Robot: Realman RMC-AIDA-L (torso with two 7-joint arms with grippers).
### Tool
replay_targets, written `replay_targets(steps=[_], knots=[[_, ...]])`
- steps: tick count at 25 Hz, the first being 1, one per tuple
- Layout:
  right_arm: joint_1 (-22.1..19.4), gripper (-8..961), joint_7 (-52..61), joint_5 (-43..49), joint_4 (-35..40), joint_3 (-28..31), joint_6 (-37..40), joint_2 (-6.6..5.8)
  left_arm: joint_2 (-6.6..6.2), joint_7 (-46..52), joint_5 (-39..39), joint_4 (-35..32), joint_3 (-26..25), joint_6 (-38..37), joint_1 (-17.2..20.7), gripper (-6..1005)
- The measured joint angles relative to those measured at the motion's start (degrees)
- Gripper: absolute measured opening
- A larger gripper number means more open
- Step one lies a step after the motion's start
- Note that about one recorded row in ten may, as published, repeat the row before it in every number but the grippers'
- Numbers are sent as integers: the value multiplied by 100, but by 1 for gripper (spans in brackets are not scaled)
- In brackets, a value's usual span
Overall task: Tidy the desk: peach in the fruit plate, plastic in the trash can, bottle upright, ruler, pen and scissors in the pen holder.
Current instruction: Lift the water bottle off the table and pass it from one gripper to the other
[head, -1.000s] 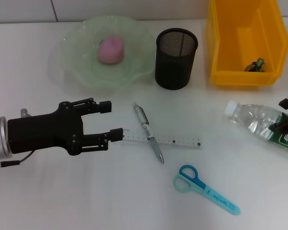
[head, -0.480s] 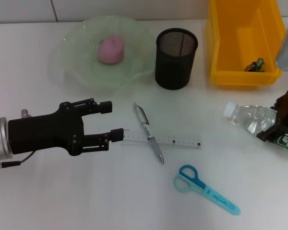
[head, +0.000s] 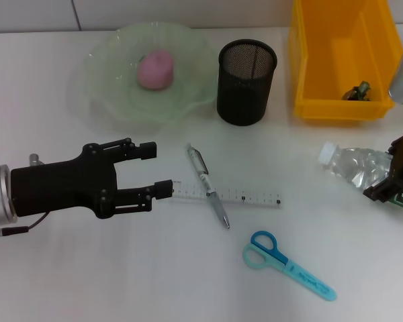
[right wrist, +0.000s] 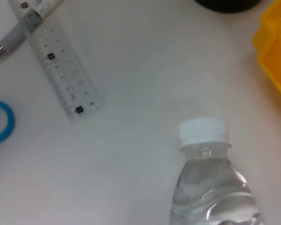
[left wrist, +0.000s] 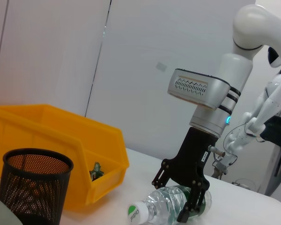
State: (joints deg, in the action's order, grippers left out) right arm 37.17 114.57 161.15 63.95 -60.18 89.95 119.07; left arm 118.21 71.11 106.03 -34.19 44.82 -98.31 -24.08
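A clear water bottle (head: 352, 166) with a white cap lies on its side at the right of the table. My right gripper (head: 393, 180) is shut on its labelled body; the left wrist view shows the fingers (left wrist: 188, 212) astride the bottle (left wrist: 171, 204). My left gripper (head: 158, 169) is open and empty, hovering just left of the clear ruler (head: 248, 196). A pen (head: 207, 185) lies across the ruler. Blue scissors (head: 285, 263) lie nearer the front. The pink peach (head: 155, 69) sits in the green glass plate (head: 101, 87). The black mesh pen holder (head: 246, 82) stands upright and looks empty.
A yellow bin (head: 342, 107) stands at the back right with a crumpled green piece of plastic (head: 356, 90) inside. The right wrist view shows the bottle cap (right wrist: 203, 131), the ruler (right wrist: 61, 70) and a scissors handle (right wrist: 0, 122).
My right gripper has come down a little at the bottle, and the bottle has shifted slightly. My left arm has not moved.
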Motion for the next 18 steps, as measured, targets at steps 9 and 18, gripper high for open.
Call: replay_targets(steps=[9, 18], knots=[[-486, 751, -174, -525, 514, 47, 68, -3, 0, -1, -4, 0, 0, -7, 0, 795], [-1097, 751, -445, -1352, 1150, 297, 172, -14, -9, 0, -14, 0, 0, -67, -45, 794]])
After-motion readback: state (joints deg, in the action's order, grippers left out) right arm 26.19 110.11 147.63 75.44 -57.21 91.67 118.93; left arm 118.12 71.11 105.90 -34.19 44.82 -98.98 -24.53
